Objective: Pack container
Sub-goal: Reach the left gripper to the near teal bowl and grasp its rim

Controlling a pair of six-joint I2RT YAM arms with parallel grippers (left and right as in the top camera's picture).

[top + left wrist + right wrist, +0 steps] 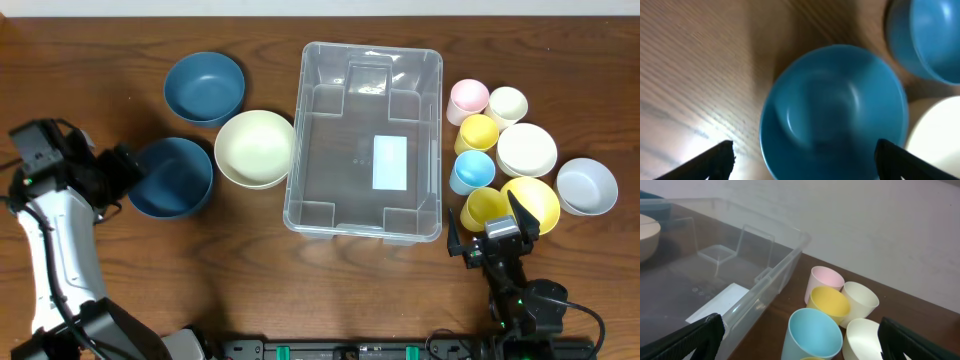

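Sitting mid-frame on the table (pixel 250 265) is the container (pixel 340 150); left jaws gape apart by a blue bowl (pixel 175 180) at middle left, right jaws apart beside cups (pixel 472 172), lower right.

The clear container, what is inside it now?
Nothing is packed in the container yet. Only the white label on its bottom shows. The walls are clear and nothing lies over the opening, so no part of the inside is covered.

Jaws spread wide on left gripper (pixel 128 168), left arm (pixel 55 245) stretched out behind it; right gripper (pixel 487 222) jaws equally parted, fingers (pixel 520 214) raised
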